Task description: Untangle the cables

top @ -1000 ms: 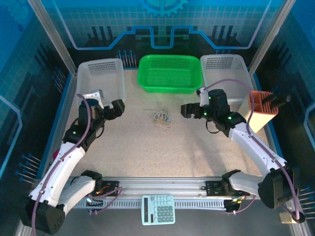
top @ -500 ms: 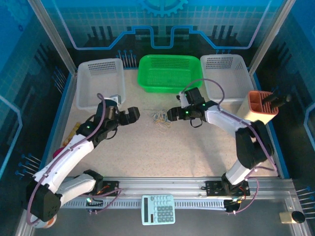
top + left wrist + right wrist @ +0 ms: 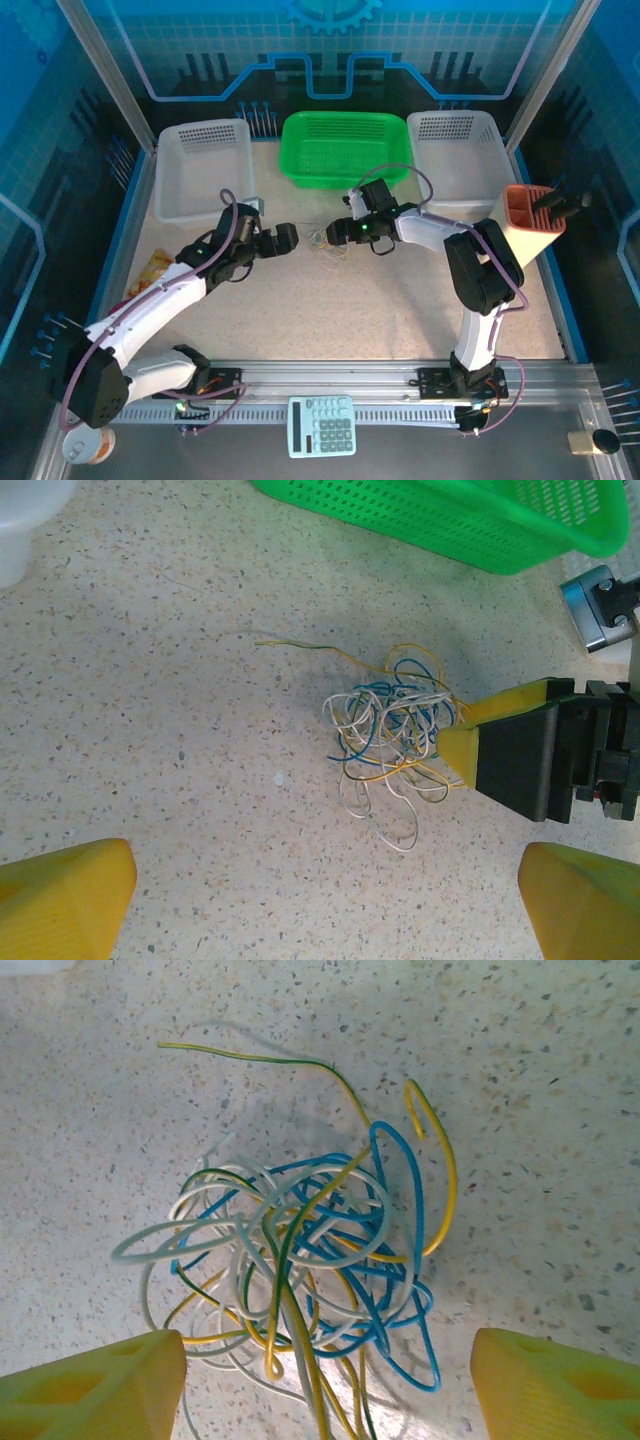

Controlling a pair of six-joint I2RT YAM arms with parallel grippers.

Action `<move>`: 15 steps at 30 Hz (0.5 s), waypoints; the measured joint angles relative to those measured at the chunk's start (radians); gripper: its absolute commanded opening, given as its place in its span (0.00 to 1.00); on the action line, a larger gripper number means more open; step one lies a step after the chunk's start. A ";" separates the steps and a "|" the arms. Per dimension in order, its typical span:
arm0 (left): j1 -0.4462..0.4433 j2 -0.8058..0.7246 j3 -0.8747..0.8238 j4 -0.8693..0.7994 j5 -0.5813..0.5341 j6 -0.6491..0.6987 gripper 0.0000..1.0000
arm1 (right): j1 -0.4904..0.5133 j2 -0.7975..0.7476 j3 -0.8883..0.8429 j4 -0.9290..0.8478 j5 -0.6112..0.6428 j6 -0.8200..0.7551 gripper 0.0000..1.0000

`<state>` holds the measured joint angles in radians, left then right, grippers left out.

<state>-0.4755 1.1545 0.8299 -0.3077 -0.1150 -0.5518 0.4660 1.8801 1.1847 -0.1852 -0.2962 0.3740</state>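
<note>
At the middle of the desk (image 3: 400,290), near the green basket (image 3: 345,182), the cables (image 3: 327,240) lie in one small tangle of yellow, white and blue loops. The right claw (image 3: 336,232) meets its right edge, fingers apart around the tangle. The left claw (image 3: 293,238) hovers just left, spread wide.

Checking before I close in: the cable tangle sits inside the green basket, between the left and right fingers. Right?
No. The left wrist view shows the tangle on the table, in front of the green basket, not inside it. It does lie between the left fingers and the right fingers.
</note>
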 measured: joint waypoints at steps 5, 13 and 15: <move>-0.005 0.024 0.015 0.003 0.000 -0.001 0.99 | 0.000 0.010 -0.001 0.030 -0.026 0.010 0.45; -0.014 0.063 0.040 0.013 0.000 -0.030 0.99 | 0.000 0.010 -0.077 0.082 -0.064 0.011 0.03; -0.016 0.076 0.045 0.018 0.000 -0.040 0.99 | 0.000 0.005 -0.107 0.090 -0.073 0.012 0.00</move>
<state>-0.4915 1.2304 0.8749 -0.2897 -0.1146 -0.5915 0.4664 1.8847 1.0775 -0.0952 -0.3691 0.3859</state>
